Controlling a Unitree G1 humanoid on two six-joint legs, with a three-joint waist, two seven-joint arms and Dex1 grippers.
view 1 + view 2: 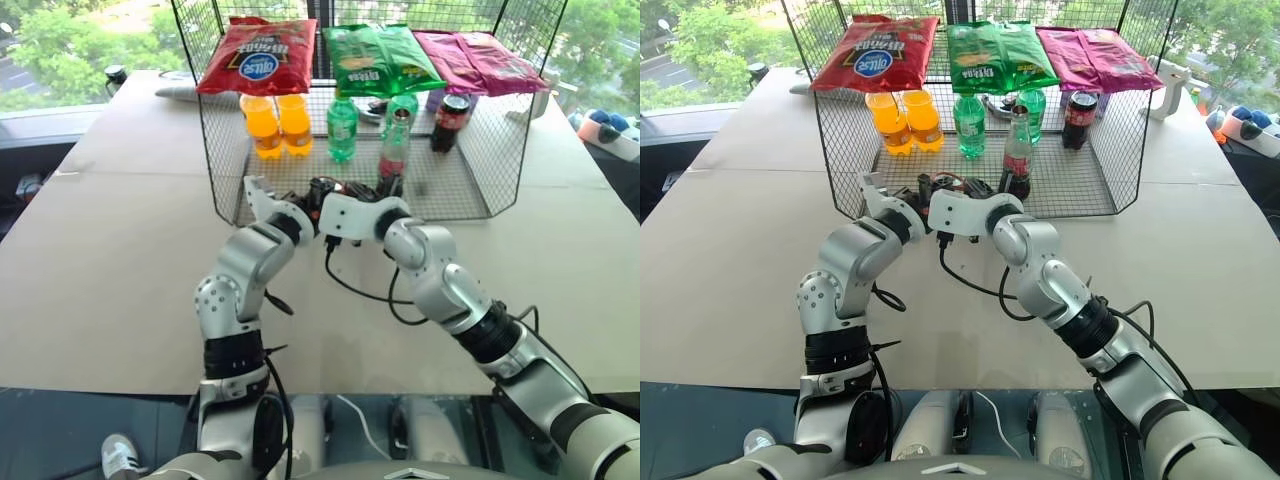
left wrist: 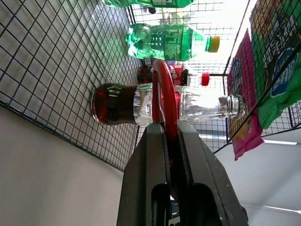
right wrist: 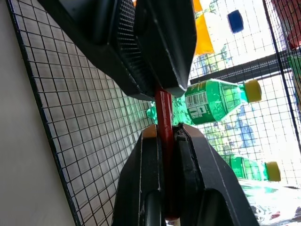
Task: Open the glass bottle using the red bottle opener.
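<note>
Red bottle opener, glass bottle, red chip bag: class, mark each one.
red bottle opener (image 2: pixel 164 89), left wrist view, its ring.
glass bottle (image 2: pixel 202 104), left wrist view, clear upper body.
red chip bag (image 1: pixel 258 55), left eye view, its front.

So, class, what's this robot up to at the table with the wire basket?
Both grippers are shut on the red bottle opener, the left gripper and the right gripper pinching it from opposite ends at the front of the wire basket. The glass bottle stands upright inside the basket just beyond them, cap on and not yet touched by the opener. Green and orange bottles stand behind it, with snack bags across the top.
</note>
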